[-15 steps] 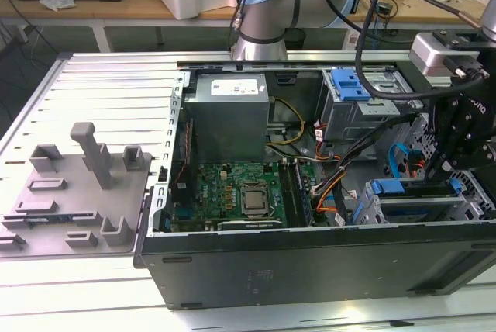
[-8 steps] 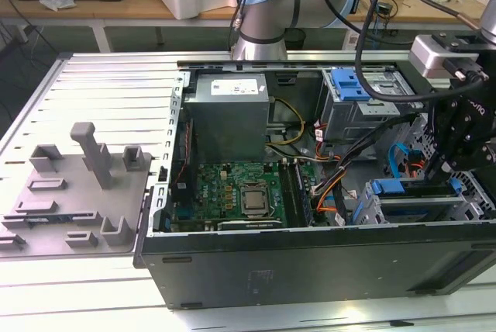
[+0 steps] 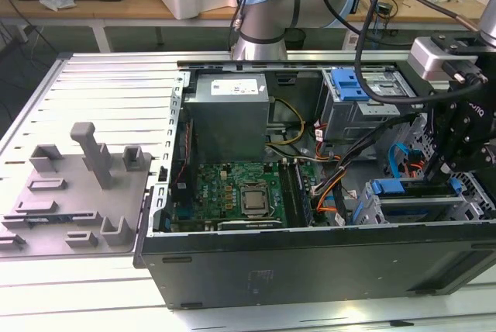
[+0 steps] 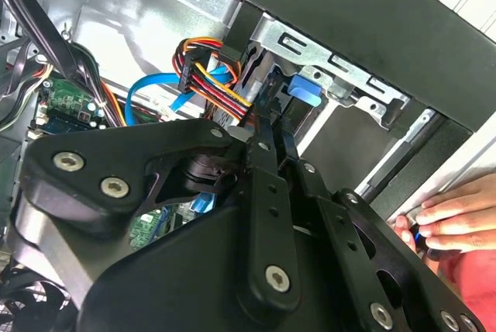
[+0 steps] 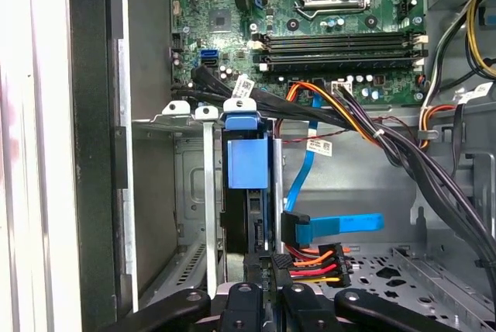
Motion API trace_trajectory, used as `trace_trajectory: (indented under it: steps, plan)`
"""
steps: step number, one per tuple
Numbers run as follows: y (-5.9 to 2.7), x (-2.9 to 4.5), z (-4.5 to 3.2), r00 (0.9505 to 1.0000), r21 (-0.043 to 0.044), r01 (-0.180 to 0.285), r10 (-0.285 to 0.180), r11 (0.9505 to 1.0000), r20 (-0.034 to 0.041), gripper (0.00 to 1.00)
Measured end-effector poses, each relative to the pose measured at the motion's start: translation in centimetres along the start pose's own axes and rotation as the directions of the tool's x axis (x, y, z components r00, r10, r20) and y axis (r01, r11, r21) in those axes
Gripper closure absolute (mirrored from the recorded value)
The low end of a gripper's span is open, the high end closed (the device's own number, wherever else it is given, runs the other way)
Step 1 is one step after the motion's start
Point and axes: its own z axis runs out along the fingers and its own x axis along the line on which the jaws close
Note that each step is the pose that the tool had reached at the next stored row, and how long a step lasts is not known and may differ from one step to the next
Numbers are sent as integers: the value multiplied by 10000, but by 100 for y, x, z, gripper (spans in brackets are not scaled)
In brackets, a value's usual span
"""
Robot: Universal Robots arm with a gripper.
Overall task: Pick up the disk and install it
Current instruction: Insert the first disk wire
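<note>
Close up on the gripper (image 5: 267,261), down at the near-right drive cage (image 5: 174,119) with the disk (image 5: 246,163) directly ahead of it.

Seen in the first wrist view: disk seated on edge inside the cage, long axis running left to right in the exterior view, blue carrier tab turned toward the motherboard (image 5: 310,29). Crowded just beside it by a blue data cable (image 5: 333,223) and a red, orange and yellow power bundle (image 5: 314,264), both near the fingertips. Cannot tell whether clamped or released. Shown in the second wrist view, at the case's outer wall: a person's hand (image 4: 449,219). Added by the exterior view: grey power-supply box (image 3: 229,107) at the far side, grey fixture (image 3: 77,185) well apart on the left.
</note>
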Motion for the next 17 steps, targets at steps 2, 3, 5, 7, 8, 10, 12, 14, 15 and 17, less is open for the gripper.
trace_trajectory:
  steps: [2, 3, 5, 7, 8, 10, 12, 14, 15, 17]
  plan:
    - [0, 0, 2, 10000, 0, 7, -7, 10000, -1, 83]
    - [0, 0, 4, 10000, 1, 11, -11, 10000, 0, 83]
    - [0, 0, 7, 10000, 1, 18, -18, 10000, 0, 83]
    - [0, -1, 14, 10000, 2, 29, -29, 10000, 2, 83]
    - [0, -1, 18, 10000, 3, 36, -36, 10000, 1, 83]
    - [0, -2, 25, 10000, 4, 48, -48, 10000, -1, 83]
    - [0, -2, 31, 10000, 5, 58, -58, 10000, -1, 83]
    - [0, -3, 35, 10000, 5, 66, -66, 10000, -1, 83]
    - [0, -2, 37, 10000, 5, 69, -69, 10000, -2, 83]
    - [1, -3, 45, 10000, 6, 83, -83, 10000, 0, 83]
